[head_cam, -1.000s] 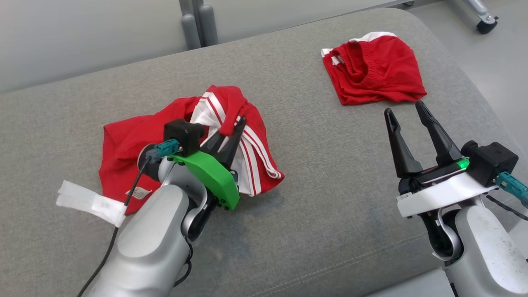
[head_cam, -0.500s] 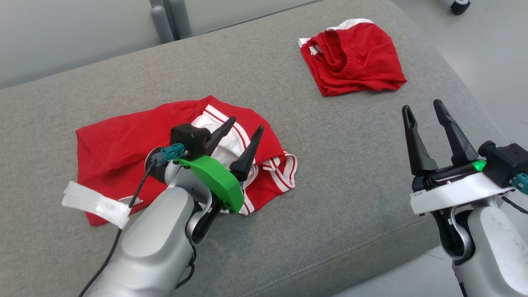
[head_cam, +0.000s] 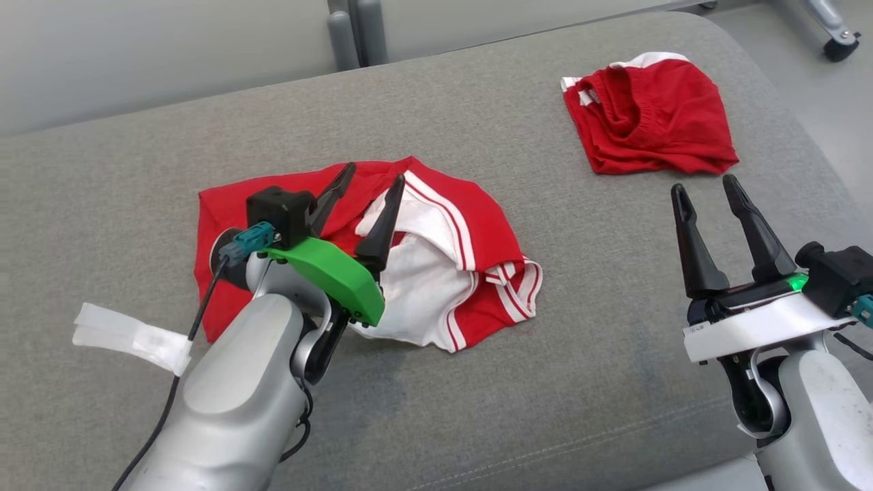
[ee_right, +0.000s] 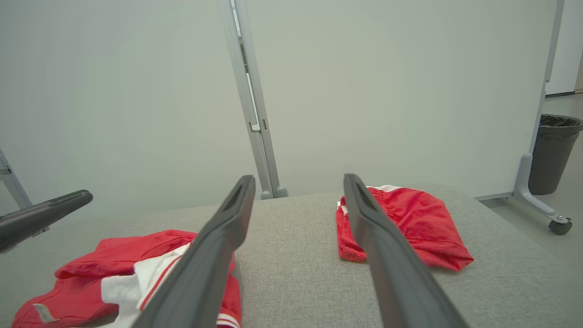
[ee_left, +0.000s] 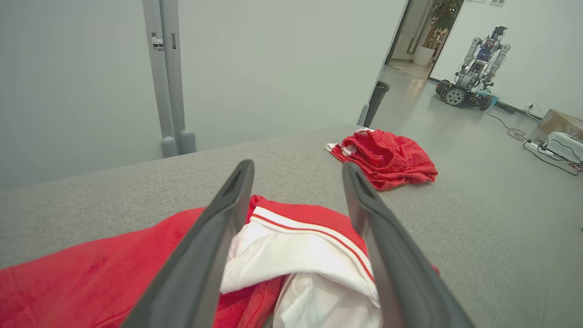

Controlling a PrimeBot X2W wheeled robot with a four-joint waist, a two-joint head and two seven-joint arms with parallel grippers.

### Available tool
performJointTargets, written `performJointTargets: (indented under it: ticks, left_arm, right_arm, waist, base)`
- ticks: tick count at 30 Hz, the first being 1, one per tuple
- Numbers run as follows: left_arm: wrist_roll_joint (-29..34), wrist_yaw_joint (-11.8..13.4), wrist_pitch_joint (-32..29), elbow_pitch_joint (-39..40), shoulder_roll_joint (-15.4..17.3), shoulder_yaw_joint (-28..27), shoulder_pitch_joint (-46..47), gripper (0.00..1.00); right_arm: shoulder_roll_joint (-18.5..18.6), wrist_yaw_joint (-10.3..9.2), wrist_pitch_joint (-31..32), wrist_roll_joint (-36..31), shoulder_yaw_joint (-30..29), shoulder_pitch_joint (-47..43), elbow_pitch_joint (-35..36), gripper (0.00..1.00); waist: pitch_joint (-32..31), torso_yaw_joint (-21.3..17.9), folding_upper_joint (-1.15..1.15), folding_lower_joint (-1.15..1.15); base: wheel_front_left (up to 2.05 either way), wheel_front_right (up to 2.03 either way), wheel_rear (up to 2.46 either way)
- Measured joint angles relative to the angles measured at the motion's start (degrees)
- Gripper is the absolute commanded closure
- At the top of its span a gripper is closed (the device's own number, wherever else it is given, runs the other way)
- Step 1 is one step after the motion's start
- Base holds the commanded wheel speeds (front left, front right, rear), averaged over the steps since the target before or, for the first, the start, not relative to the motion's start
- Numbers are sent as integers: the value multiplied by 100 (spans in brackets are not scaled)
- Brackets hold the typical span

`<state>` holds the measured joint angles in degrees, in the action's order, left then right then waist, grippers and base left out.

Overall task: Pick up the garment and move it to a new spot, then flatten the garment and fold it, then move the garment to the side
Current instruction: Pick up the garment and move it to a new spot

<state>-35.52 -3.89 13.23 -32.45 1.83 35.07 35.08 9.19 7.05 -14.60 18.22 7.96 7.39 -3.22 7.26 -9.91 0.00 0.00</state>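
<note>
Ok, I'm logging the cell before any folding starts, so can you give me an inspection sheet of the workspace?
Surface: grey fabric cushion, faintly darker patches near the front.
Job's things: red and white garment, crumpled, white lining showing, not flattened.
Clutter: folded red garment at the far right.
Hands: left hand open above the crumpled garment; right hand open, holding nothing, short of the folded one.
Cables: black cable along the left forearm, white tape on it.
Surroundings: grey partition, castor, bin, another robot across the room.

Left tool (head_cam: 375, 172) opened, released garment (head_cam: 477, 228); garment settled flatter.
</note>
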Motion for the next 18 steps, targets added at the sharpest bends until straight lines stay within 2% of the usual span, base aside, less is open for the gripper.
performJointTargets:
  ticks: [9,18]
  left_arm:
    - [22,260,100,167,345,-415,-414,0]
    - [51,632,119,601,679,-1020,-1030,0]
  right_arm:
    - [-3,0,0,0,-10,-23,1,0]
    - [-23,0,0,0,-49,-170,-20,0]
  waist:
    - [-96,391,0,0]
    - [-282,673,0,0]
  base:
    - [0,0,0]
    - [0,0,0]
